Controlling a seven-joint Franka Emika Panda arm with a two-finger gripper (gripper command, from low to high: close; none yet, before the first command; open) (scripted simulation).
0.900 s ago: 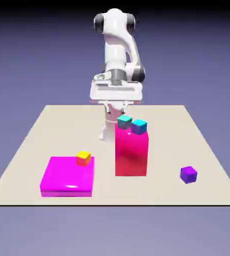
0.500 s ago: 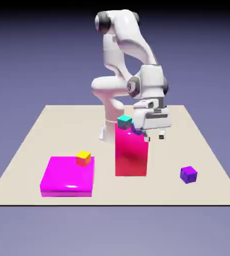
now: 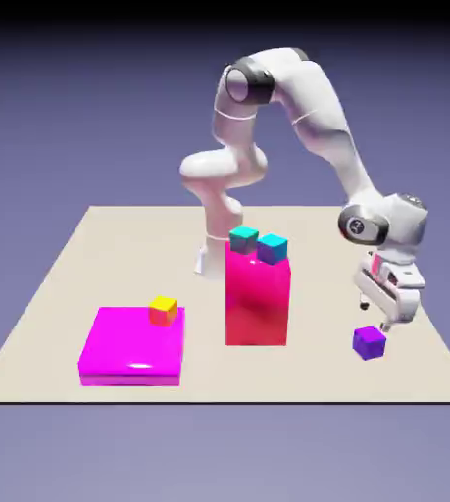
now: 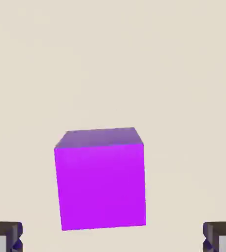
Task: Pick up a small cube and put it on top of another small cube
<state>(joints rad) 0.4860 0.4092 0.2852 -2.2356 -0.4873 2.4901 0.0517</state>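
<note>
We're looking at a pale beige table (image 3: 62,294) against a plain blue-violet backdrop. The purple cube (image 3: 369,342) is sitting alone on bare tabletop near the front corner at the exterior view's right, close to the edge, with open surface on every side of it. The gripper (image 3: 382,326) is hovering just above it, jaws spread wide, both fingertips (image 4: 4,235) well clear of the cube's faces and nothing held. The blue cube (image 3: 273,248) is resting on top of the tall red block (image 3: 258,304), just beside a teal cube (image 3: 243,238). Farther left, a yellow-orange cube (image 3: 164,310) is sitting on a flat magenta slab (image 3: 130,348).
</note>
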